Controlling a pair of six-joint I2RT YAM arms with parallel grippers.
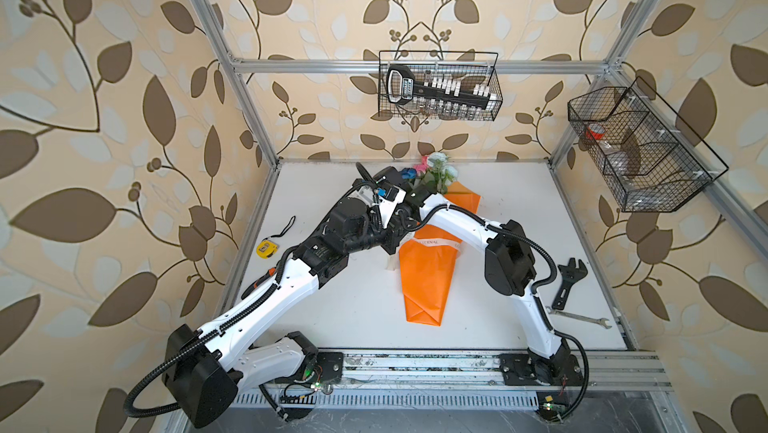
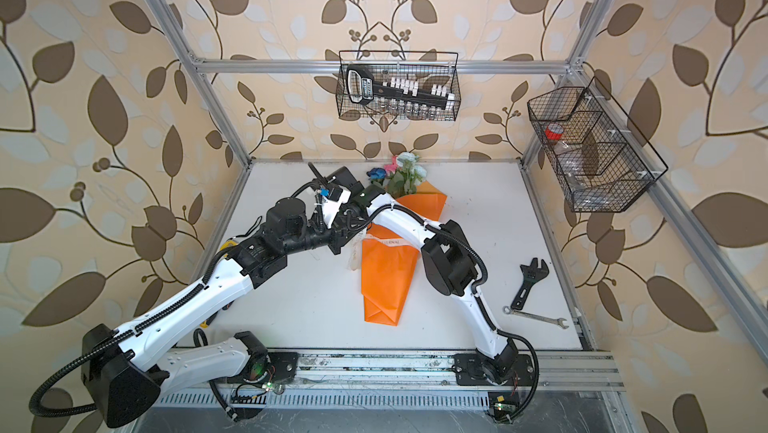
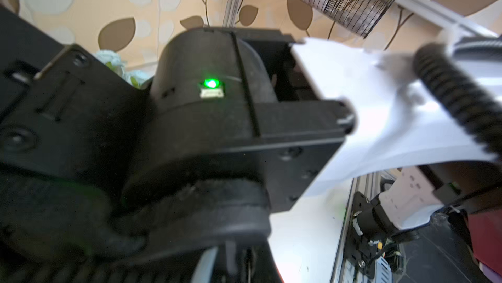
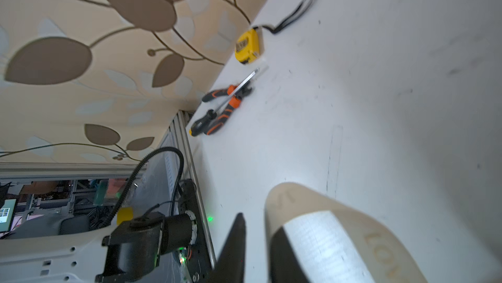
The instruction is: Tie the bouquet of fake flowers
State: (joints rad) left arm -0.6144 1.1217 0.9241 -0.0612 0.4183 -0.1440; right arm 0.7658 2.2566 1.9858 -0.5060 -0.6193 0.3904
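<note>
At the left edge of a top view I count one yellow tape measure (image 1: pixel 266 248). The right wrist view adds one pair of pliers (image 4: pixel 226 95) and one screwdriver (image 4: pixel 210 124) near it. Both forearms cross at centre frame, crowding the left gripper (image 1: pixel 390 246); its jaws are together, on what I cannot tell. The bouquet of fake flowers (image 1: pixel 424 281) lies mid-table, blooms toward the back wall, with a cream ribbon (image 1: pixel 432 242) across its orange wrap. The right gripper (image 4: pixel 256 238) has jaws apart, ribbon draped over one finger. On the right are one adjustable wrench (image 1: pixel 569 281) and one spanner (image 1: pixel 579 318). There are two wire baskets: back basket (image 1: pixel 390 109) and side basket (image 1: pixel 665 186).
</note>
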